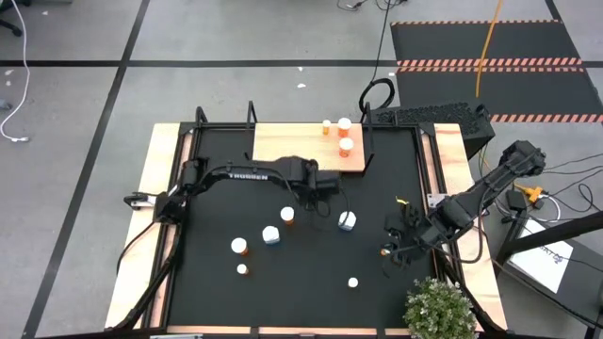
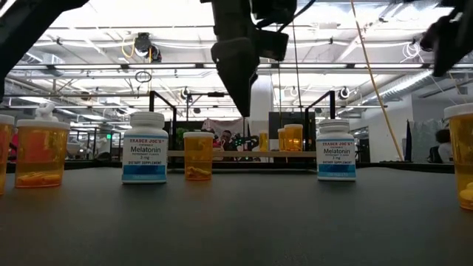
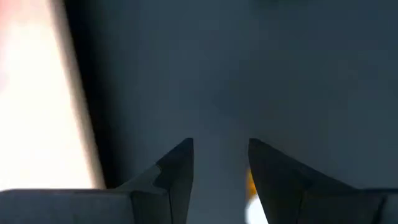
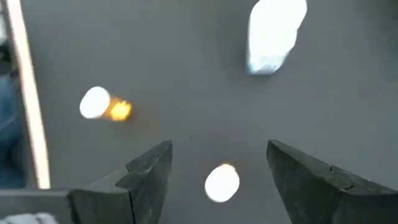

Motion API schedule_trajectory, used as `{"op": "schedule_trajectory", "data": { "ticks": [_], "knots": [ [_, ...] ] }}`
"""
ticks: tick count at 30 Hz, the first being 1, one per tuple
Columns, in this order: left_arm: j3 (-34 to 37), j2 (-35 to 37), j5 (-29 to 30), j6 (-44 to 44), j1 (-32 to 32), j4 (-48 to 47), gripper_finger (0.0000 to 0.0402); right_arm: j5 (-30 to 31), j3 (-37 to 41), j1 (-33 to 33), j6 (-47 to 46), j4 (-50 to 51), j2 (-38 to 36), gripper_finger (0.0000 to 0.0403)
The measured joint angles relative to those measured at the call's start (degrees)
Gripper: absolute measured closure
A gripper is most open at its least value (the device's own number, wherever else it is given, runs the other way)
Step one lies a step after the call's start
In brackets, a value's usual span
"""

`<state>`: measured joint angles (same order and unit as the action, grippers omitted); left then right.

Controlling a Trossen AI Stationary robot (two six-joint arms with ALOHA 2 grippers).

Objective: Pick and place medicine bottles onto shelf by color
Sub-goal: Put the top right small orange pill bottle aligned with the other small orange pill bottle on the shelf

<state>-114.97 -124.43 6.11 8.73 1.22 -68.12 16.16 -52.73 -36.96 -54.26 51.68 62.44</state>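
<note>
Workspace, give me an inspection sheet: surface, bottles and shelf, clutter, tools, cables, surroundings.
Surface: black table, pale wood side strips.
Job's things: shelf at the far edge holds three orange bottles. On the table stand several orange bottles and two white Melatonin bottles.
Clutter: potted plant at the near right corner.
Tools: left tool above the table's middle near the shelf, open, nothing between its fingers. Right tool low at the right side, open over an orange bottle.
Cables: black cable loop behind the shelf; white cable on the floor.
Surroundings: grey floor, striped black mats.
</note>
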Motion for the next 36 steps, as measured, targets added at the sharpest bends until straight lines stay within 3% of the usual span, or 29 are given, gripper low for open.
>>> {"op": "schedule_trajectory", "data": {
  "ticks": [9,16,27,32,36],
  "knots": [
    [2.9,-0.01,3.51,-4.84,-6.59,6.83,0.0247,-0.28,6.55,-5.94,-4.07,-2.37,0.04,0.0142],
    [2.86,0.85,5.12,-7.33,-8.66,12.11,0.0247,0.22,7.31,-9.65,-6.31,-3.52,0.05,0.0119],
    [3.17,1.19,13.29,-11.6,-13.08,18.82,0.0248,4.5,7.32,-10.02,-0.5,-3.39,4.1,0.0113],
    [11.55,2.96,17.2,-15.52,-15.14,27.0,0.0248,4.62,7.33,-10.02,-0.5,-3.45,5.47,0.0112],
    [21.44,7.79,17.63,-15.95,-16.74,42.0,0.0248,4.62,7.33,-10.0,-0.5,-3.56,6.45,0.0112]
  ]
}}
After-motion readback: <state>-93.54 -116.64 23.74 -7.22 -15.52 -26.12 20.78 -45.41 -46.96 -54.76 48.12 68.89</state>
